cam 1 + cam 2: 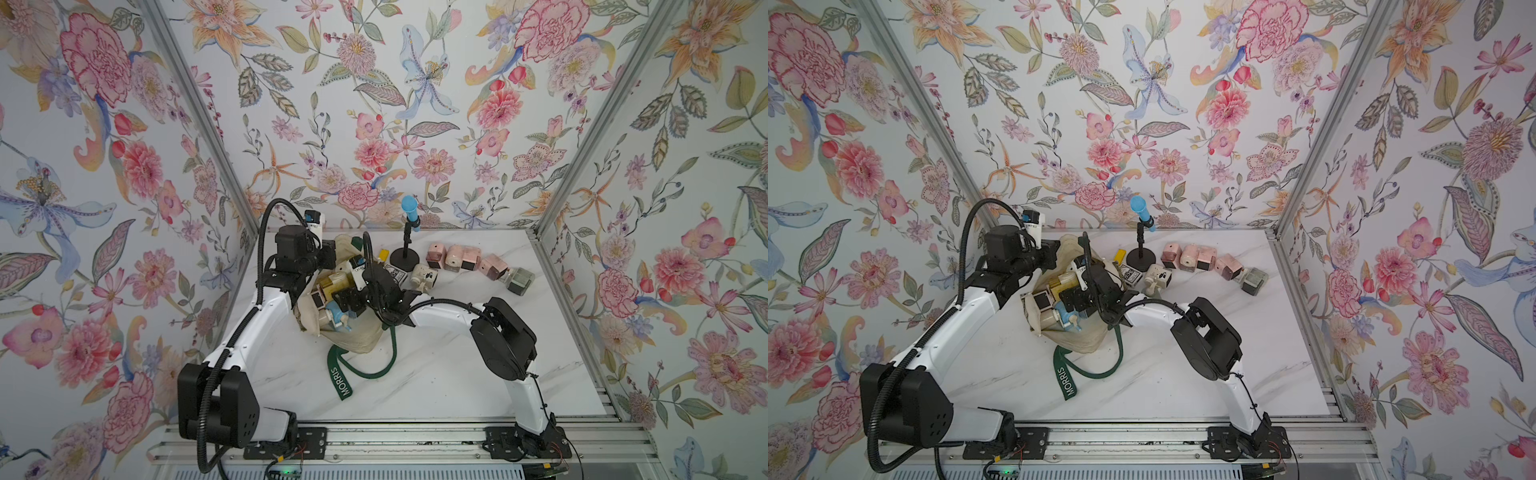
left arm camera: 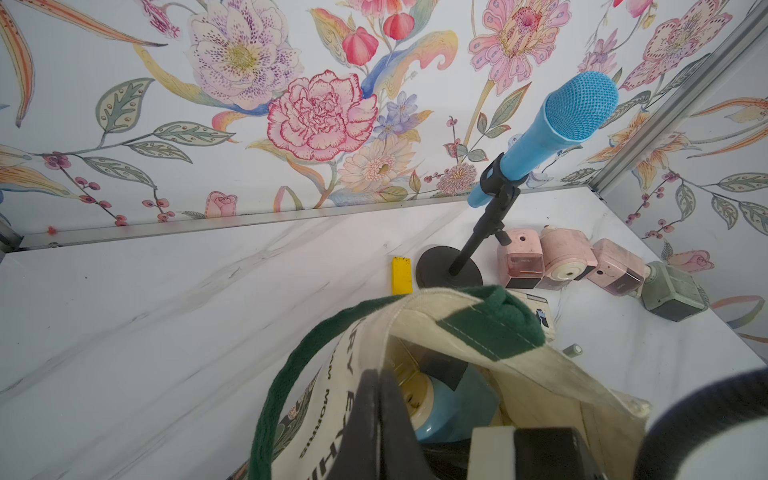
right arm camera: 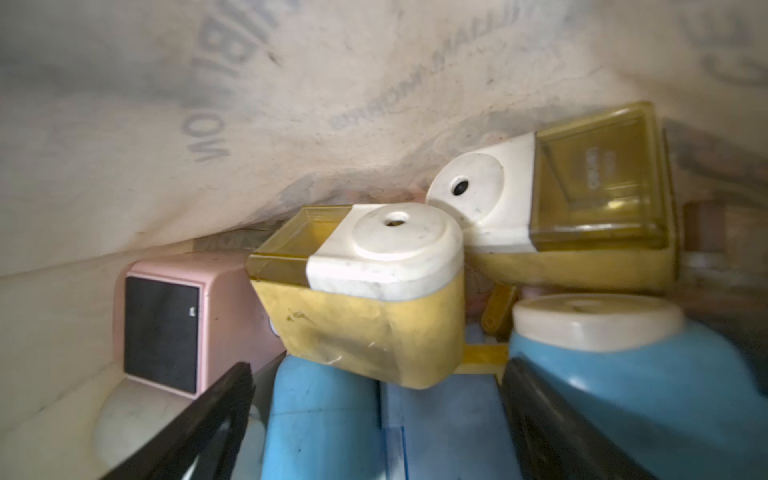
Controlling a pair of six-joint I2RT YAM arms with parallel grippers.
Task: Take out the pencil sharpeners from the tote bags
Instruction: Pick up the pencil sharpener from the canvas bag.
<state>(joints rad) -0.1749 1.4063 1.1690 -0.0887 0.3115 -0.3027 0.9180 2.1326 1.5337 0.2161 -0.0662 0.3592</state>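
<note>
A cream canvas tote bag with dark green handles [image 1: 360, 336] lies open-mouthed on the white marbled worktop [image 1: 436, 374]. Boxy plastic pencil sharpeners [image 3: 365, 324] in yellow, blue and pink are piled inside it. A row of pink and sage green sharpeners [image 1: 457, 257] stands outside, near the back wall. The left gripper [image 2: 380, 399] is pinched closed on the tote's rim. The right gripper [image 3: 378, 370] is inside the bag, jaws spread wide over a light blue sharpener [image 3: 324, 419], gripping nothing.

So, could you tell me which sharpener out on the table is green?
The sharpener ending the row, farthest from the bag; the others are pink or cream.
</note>
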